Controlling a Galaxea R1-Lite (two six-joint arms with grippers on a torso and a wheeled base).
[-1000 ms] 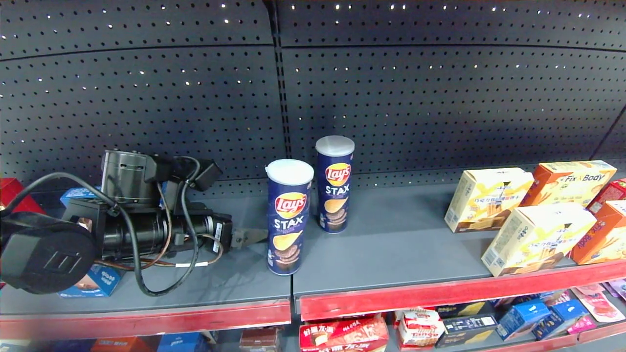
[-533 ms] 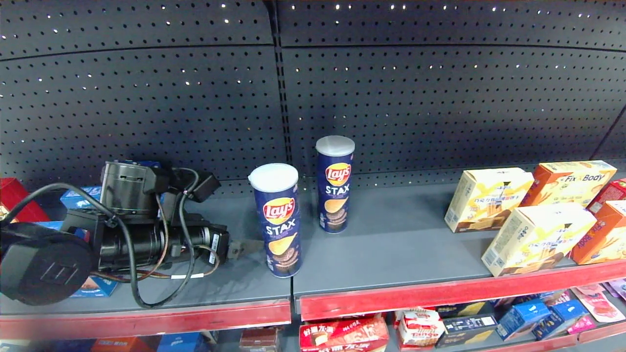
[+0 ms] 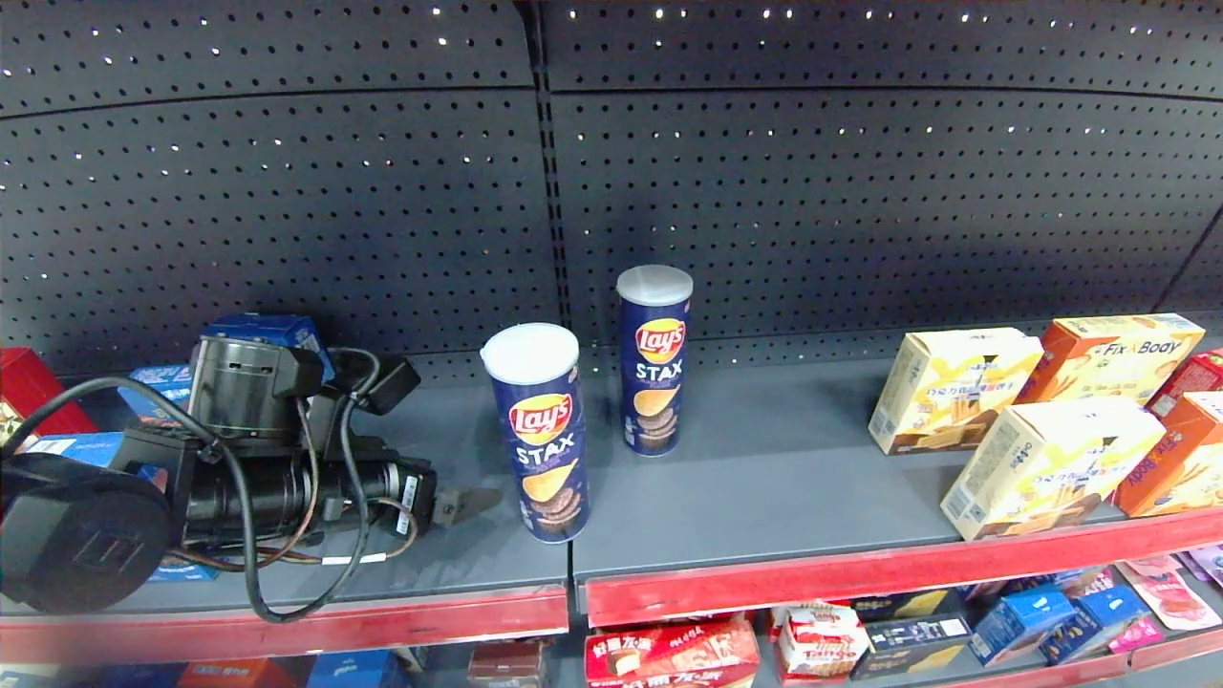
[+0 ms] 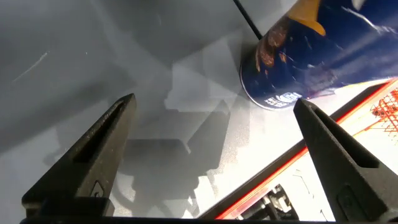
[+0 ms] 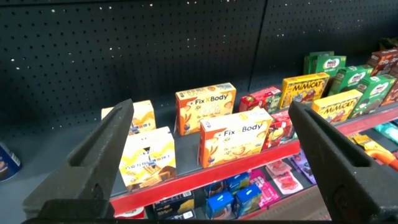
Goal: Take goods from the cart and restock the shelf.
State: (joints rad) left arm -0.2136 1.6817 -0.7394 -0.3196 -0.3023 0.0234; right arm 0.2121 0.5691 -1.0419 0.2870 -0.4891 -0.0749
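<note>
Two dark blue chip cans with white lids stand on the grey shelf (image 3: 764,478). The nearer can (image 3: 535,430) is close to the front edge and seems to lean a little to the left; the other can (image 3: 654,358) is upright behind it to the right. My left gripper (image 3: 473,502) lies low over the shelf just left of the nearer can, open and apart from it. In the left wrist view, the left gripper (image 4: 214,99) holds nothing, and the can's base (image 4: 273,81) sits beyond its far finger. My right gripper (image 5: 210,104) hangs open in front of the shelf's right part.
Yellow and orange snack boxes (image 3: 1041,411) fill the shelf's right end. Blue boxes (image 3: 268,333) and a red box (image 3: 24,382) stand behind my left arm. A red rail (image 3: 860,569) edges the shelf, with more goods (image 3: 822,640) on the shelf below. A perforated back panel (image 3: 764,191) closes the rear.
The nearer can tipped a little to the left. The left gripper then drew back to the left, leaving a gap. The rear can did not move.
</note>
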